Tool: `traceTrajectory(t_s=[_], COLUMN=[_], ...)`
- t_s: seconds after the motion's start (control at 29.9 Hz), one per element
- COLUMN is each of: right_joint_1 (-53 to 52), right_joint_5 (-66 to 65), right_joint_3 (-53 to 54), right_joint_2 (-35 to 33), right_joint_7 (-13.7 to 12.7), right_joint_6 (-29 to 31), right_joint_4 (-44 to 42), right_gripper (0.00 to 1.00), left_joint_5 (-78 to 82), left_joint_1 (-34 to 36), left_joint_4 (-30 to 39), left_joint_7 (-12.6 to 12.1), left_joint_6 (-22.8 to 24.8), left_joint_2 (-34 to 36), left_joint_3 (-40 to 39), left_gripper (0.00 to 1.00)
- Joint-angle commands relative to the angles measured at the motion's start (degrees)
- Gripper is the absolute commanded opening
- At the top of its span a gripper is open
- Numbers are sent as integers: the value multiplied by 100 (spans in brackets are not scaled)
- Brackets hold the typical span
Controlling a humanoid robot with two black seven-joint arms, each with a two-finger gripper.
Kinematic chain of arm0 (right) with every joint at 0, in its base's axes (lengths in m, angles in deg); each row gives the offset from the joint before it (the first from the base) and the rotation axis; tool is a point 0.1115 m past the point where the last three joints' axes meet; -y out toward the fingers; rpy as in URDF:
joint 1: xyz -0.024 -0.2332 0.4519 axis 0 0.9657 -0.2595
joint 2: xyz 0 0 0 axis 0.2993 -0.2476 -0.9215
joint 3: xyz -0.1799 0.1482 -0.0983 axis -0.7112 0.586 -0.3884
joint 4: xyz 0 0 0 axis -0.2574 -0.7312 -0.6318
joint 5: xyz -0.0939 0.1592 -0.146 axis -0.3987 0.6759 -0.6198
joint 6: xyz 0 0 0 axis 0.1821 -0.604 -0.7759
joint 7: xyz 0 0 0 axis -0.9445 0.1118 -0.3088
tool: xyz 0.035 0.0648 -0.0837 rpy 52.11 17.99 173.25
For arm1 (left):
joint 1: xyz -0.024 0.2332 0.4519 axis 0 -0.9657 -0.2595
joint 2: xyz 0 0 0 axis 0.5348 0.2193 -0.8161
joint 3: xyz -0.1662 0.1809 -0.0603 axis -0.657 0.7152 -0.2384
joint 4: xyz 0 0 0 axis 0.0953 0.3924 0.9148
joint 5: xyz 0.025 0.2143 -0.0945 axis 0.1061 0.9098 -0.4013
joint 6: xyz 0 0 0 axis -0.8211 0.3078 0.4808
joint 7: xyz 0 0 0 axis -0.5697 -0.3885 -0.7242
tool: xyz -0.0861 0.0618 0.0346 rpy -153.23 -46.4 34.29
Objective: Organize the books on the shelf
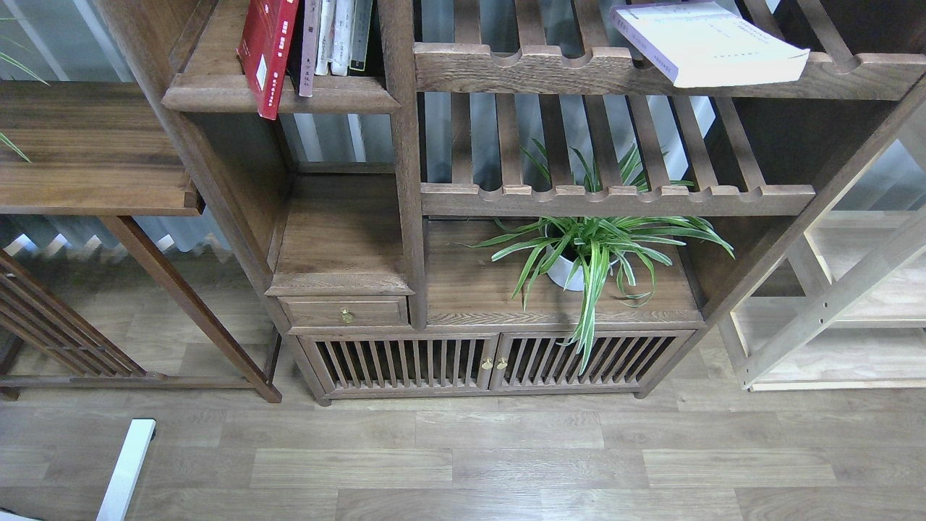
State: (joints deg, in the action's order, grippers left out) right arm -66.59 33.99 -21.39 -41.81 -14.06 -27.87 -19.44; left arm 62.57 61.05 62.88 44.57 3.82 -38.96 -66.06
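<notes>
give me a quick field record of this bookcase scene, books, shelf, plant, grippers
red book: upright on the solid shelf, leaning, lower corner past the front edge
neighbours: thin pale-spined volumes standing right of it
white-lavender book: lying flat on the upper slatted board, corner overhanging the front rail
maroon book: not visible
plant: white pot, under the lower slatted board
drawer: closed, brass knob
cabinet doors: closed
grippers: neither in view

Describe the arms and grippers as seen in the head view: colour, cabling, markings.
Neither arm nor gripper is in view, so nothing can be said of them. The dark wood bookcase, the floor and a white bar at lower left show; what the bar is, unclear.
</notes>
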Motion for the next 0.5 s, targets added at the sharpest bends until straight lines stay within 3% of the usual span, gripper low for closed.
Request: traceTrajectory(t_s=[0.0,0.2,0.37,0.47], right_joint_1=[-265,-617,-986,-1179], right_joint_5=[9,27,27,36], right_joint_3=[12,21,275,547], right_joint_2=[0,0,0,0], right_joint_7=[1,10,98,159], right_joint_6=[12,573,1581,1581], right_joint_4=[-6,3,99,152], right_gripper=[100,100,100,100], left_joint_5=[-9,-27,-114,-132], left_joint_1=[101,198,225,251], left_joint_4=[18,360,730,897], left_joint_7=[0,0,0,0], left_joint_6=[61,184,465,930], left_joint_2=[0,0,0,0], left_joint_3=[-36,-351,-1466,-2055], left_gripper=[99,99,99,99])
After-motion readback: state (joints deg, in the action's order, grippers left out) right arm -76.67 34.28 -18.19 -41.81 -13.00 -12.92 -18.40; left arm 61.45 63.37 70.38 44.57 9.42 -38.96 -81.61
